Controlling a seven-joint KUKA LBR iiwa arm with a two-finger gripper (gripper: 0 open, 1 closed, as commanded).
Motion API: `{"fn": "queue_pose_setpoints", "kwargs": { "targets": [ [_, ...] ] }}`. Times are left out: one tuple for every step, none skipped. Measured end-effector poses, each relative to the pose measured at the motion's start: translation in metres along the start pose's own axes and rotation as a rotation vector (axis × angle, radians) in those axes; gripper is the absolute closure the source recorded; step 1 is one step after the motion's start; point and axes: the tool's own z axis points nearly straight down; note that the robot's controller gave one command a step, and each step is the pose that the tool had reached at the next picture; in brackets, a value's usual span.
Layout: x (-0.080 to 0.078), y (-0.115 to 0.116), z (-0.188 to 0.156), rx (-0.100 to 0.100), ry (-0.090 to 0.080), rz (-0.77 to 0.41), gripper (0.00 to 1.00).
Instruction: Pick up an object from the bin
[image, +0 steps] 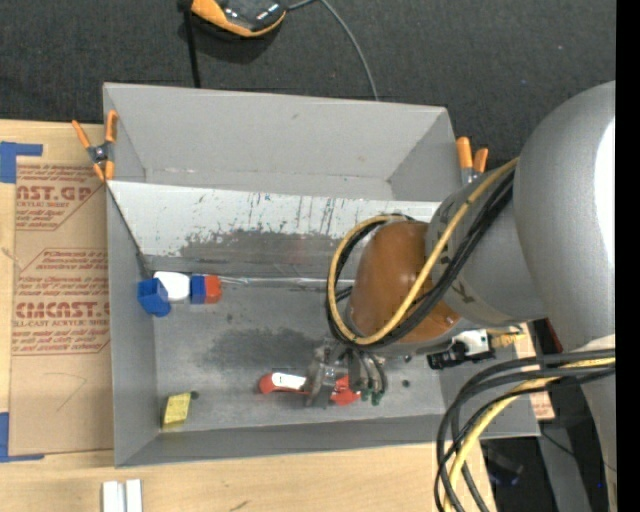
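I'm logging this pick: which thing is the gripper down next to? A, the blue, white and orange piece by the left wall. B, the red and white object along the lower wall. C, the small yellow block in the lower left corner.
B: the gripper sits at the red and white object; the yellow block and the blue, white and orange piece lie far to its left.
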Motion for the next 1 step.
{"fn": "queue_pose_setpoints", "kwargs": {
  "targets": [
    [-0.0002,0.0003,-0.0139,-0.001,-0.002,0.0,1.0]
  ]
}}
